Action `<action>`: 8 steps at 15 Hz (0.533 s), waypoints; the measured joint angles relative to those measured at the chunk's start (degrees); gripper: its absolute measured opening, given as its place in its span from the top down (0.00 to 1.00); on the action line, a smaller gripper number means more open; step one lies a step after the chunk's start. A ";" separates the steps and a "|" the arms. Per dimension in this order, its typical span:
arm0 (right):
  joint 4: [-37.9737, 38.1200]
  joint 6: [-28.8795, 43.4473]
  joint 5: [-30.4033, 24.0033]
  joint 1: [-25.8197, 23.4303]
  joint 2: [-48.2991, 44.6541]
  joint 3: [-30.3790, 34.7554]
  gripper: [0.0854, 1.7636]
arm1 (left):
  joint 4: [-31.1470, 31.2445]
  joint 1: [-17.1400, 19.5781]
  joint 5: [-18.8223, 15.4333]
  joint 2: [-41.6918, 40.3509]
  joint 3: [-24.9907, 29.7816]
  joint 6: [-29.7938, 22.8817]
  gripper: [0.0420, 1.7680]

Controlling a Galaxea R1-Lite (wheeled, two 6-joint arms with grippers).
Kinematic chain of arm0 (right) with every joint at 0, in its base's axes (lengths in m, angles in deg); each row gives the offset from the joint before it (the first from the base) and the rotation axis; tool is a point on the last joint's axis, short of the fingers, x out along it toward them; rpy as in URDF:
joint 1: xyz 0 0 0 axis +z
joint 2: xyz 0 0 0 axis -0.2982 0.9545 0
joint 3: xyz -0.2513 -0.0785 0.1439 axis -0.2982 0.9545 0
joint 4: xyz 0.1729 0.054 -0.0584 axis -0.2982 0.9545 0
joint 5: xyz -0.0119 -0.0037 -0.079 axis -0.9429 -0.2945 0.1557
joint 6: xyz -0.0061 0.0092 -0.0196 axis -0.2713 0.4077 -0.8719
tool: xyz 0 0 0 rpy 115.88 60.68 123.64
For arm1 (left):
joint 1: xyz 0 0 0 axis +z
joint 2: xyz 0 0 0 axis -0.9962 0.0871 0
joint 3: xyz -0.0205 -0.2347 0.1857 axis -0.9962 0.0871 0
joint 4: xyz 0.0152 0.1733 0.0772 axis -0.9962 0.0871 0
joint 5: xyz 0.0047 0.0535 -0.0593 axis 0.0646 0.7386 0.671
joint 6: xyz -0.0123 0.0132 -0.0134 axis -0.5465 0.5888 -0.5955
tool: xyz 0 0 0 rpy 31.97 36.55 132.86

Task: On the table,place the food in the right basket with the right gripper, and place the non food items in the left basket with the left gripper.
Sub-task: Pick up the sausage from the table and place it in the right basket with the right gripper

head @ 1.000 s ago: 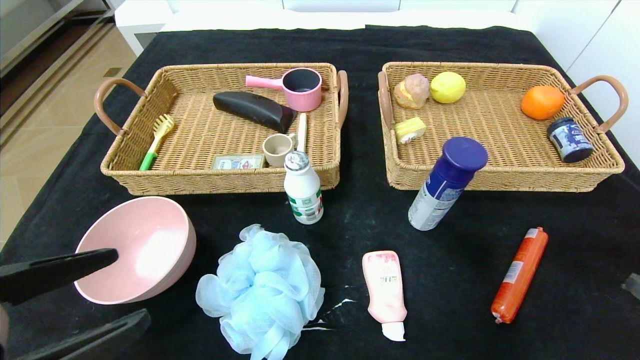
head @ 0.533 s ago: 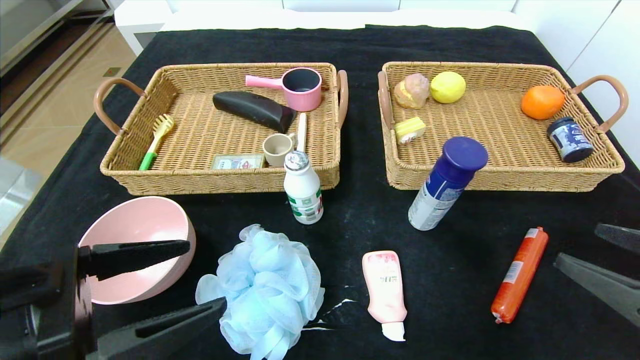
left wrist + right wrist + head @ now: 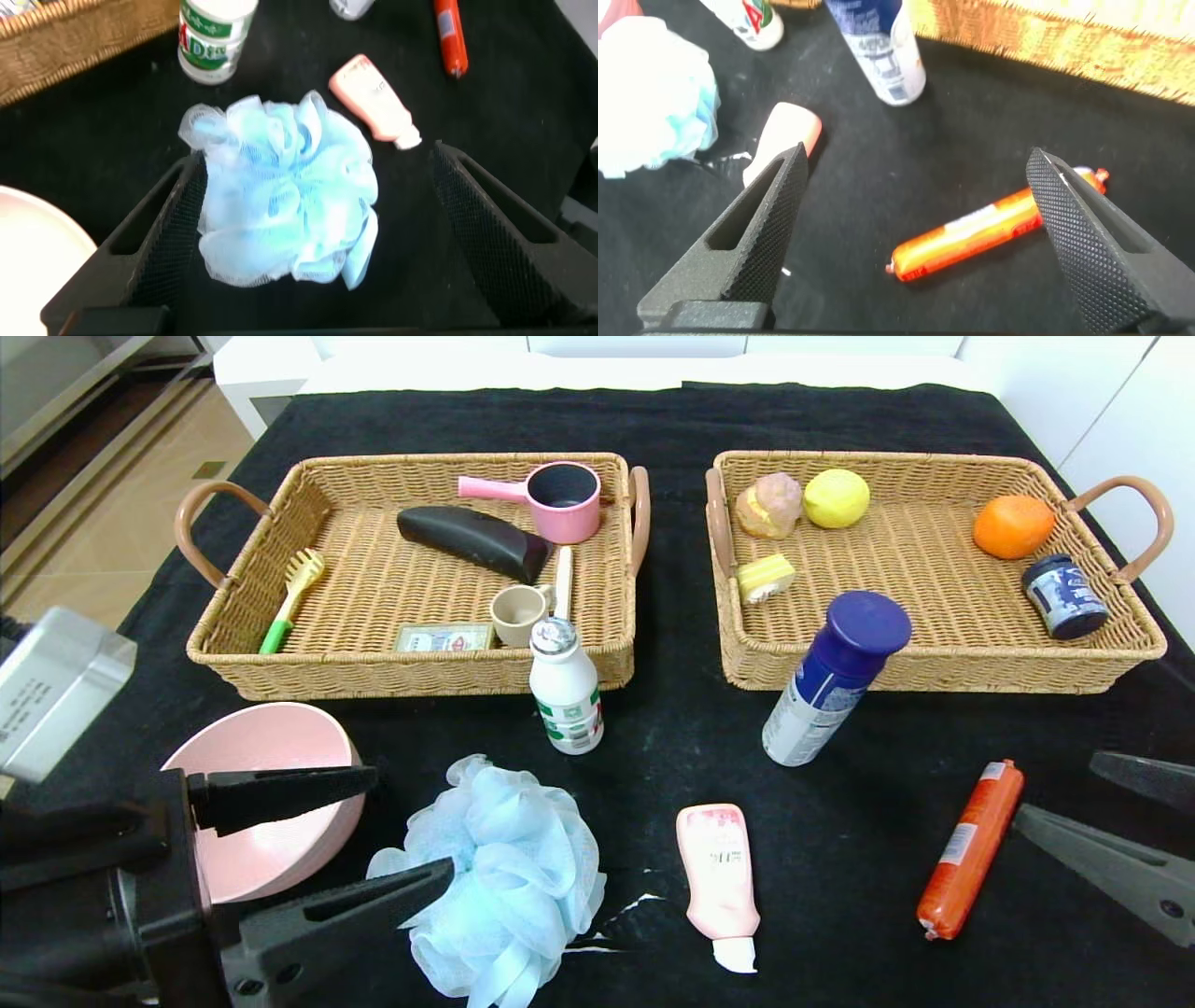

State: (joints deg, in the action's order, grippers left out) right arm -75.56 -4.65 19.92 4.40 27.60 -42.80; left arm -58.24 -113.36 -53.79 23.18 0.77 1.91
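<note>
We find the left gripper (image 3: 392, 826) with its fingers spread wide and holding nothing; in the left wrist view the bath pouf (image 3: 285, 191) lies between and just ahead of the two fingers (image 3: 159, 243), untouched so far as we can tell; the pink bowl (image 3: 266, 803) sits beside the upper finger, on the gripper's left. The right gripper (image 3: 1074, 798) is likewise spread wide and empty; the sausage stick (image 3: 971, 847) lies just off its fingertips, and in the right wrist view it rests on the cloth partly between the two fingers (image 3: 757, 233), its far end passing behind the right finger's tip; its long axis runs from near the robot up toward the right basket (image 3: 934, 667), tilted slightly rightward. The pink tube (image 3: 719, 877) lies flat between pouf and sausage, long axis running near to far, white cap toward the robot. The white bottle (image 3: 566, 691) stands upright just before the left basket (image 3: 373, 672); the spray can (image 3: 831, 681) stands before the right basket, blue cap up. All rest on the table (image 3: 653, 420).
</note>
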 joint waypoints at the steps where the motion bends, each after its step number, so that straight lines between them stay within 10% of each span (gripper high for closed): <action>1: -0.18 0.05 0.00 -0.26 0.05 0.02 0.03 | -0.35 0.00 0.00 0.15 0.11 -0.06 0.03; 8: 13.07 3.52 10.24 -1.00 0.96 -5.60 0.03 | -0.46 -0.02 0.13 0.04 0.41 -0.04 0.03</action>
State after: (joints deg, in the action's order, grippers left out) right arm -62.49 -1.12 30.16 3.40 28.56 -48.40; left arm -58.71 -113.38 -53.65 23.21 1.18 1.87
